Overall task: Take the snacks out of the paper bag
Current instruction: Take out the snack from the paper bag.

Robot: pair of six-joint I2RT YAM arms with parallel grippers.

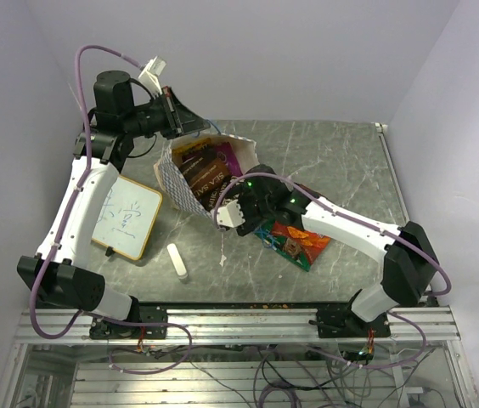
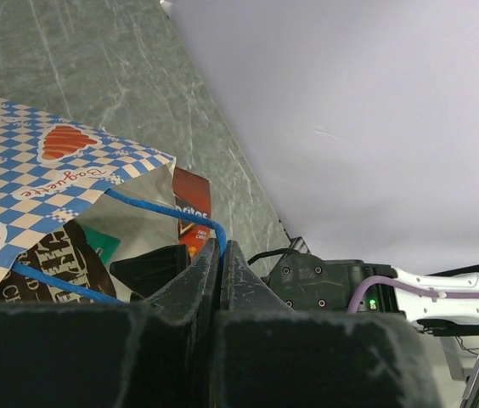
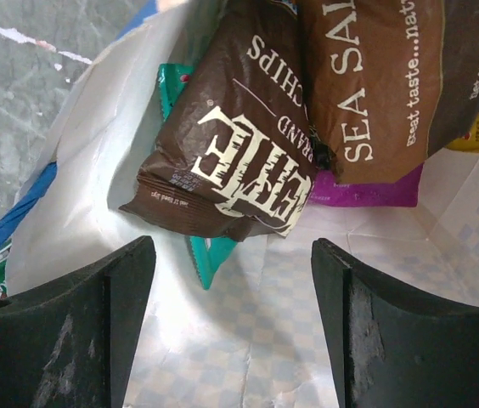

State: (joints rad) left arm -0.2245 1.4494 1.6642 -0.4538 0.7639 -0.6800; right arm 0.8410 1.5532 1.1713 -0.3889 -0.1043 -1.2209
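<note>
The worktop (image 1: 341, 161) is a grey veined slab closed in by pale walls. The paper bag (image 1: 178, 183) rests left of centre on it, tipped so that its mouth opens toward the right arm.

The snacks (image 1: 210, 174) lie inside the bag. A brown chip packet (image 3: 231, 161) is nearest the mouth. A second brown packet marked sea salt (image 3: 375, 76) overlaps it on one side. A green packet (image 3: 199, 255) and a purple packet (image 3: 367, 189) show beneath. One red-orange packet (image 1: 295, 242) already lies outside the bag, on the worktop under the right forearm.

The right arm's fingers (image 3: 70, 323) are apart and hold nothing. They sit at the bag's mouth, over its white inner wall. The brown chip packet lies straight ahead of them, just beyond the tips. Its crimped end faces the fingers and its long axis runs away from them at a slant. On this evidence the right arm is the nearer one for the pick, and a short advance should bring the crimped end between the fingers.

The left arm's fingers (image 2: 193, 289) are pressed together on the blue cord handle (image 2: 171, 212), holding the far rim up.

A whiteboard (image 1: 129, 219) and a white cylinder (image 1: 177, 262) lie near the bag on its left and near sides, outside the approach path.
</note>
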